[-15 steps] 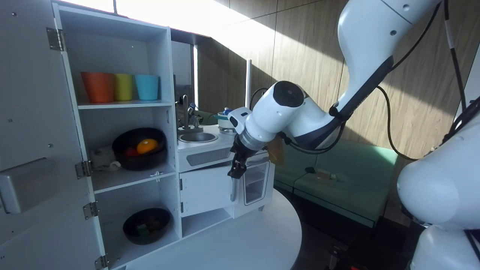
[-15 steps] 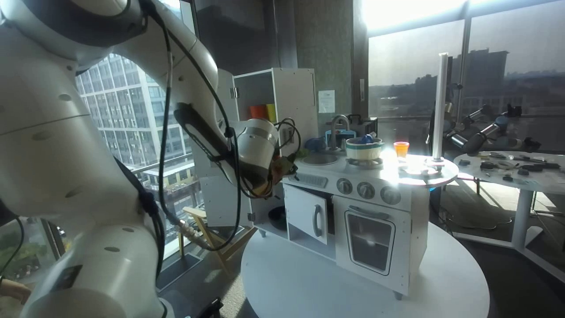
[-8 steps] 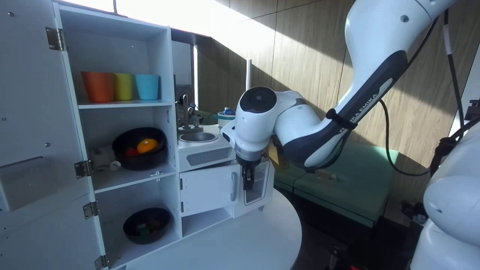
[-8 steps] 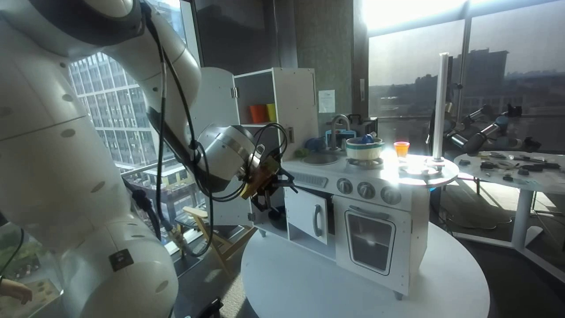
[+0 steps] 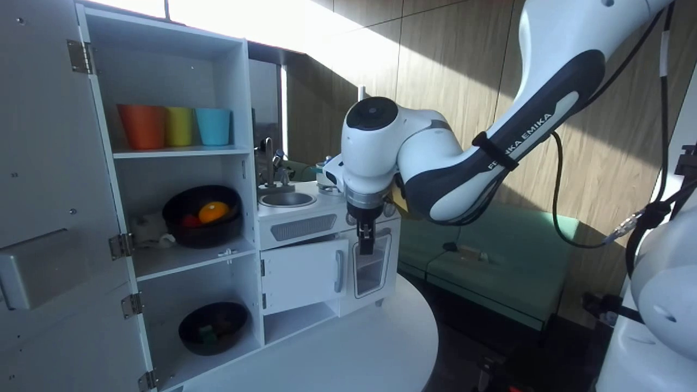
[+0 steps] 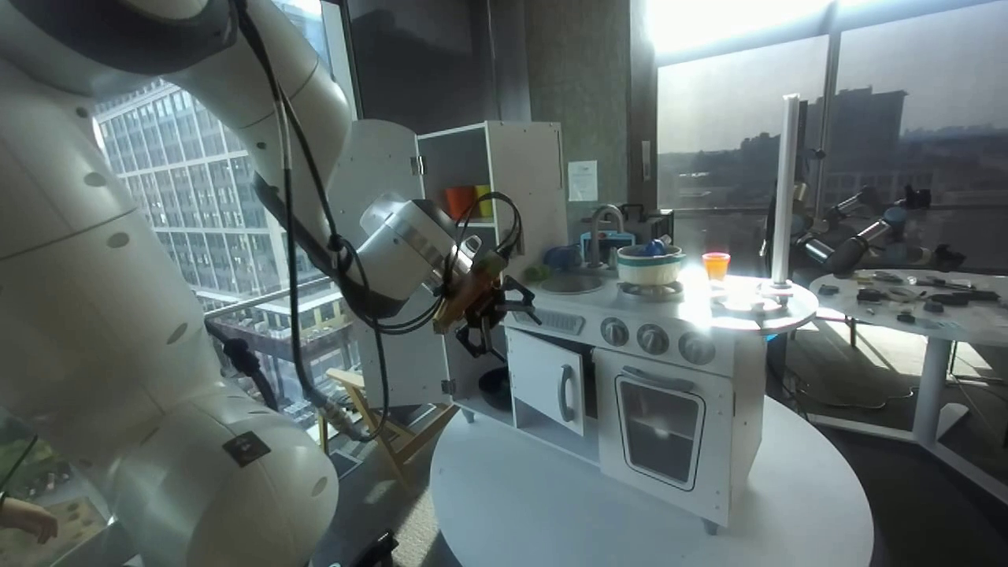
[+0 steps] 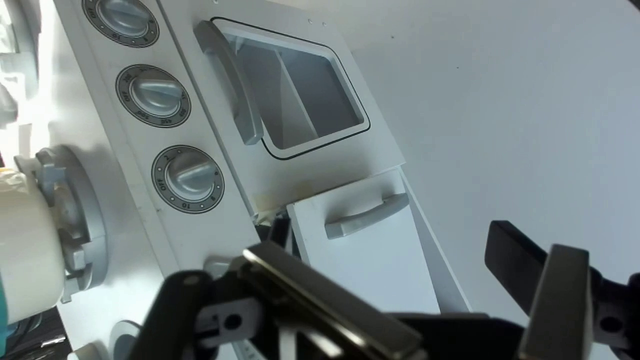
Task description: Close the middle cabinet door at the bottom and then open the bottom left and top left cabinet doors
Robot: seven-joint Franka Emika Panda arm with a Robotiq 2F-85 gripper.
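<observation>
The white middle bottom door (image 5: 302, 275) stands slightly ajar in both exterior views, with a dark gap along its top and handle edge (image 6: 549, 378). It also shows in the wrist view (image 7: 372, 265), with its grey curved handle (image 7: 367, 216). My gripper (image 7: 392, 240) is open and empty. It hangs in front of the stove front, apart from the door; it also shows in both exterior views (image 5: 366, 246) (image 6: 520, 332). The upper left door (image 5: 43, 141) and lower left door (image 5: 71, 343) of the tall cabinet are swung wide open, also in an exterior view (image 6: 378, 169).
The oven door (image 6: 661, 433) with its handle is right of the middle door. Knobs (image 6: 653, 339), sink (image 5: 287, 199) and pot (image 6: 650, 265) are above. Cups (image 5: 141, 126) and black bowls (image 5: 202, 231) stand on the open cabinet's shelves. The toy kitchen stands on a round table (image 6: 630, 512).
My arm has pulled back from the kitchen front and the wrist has turned to point downward. The gripper has dipped, then risen slightly. The doors have not visibly moved.
</observation>
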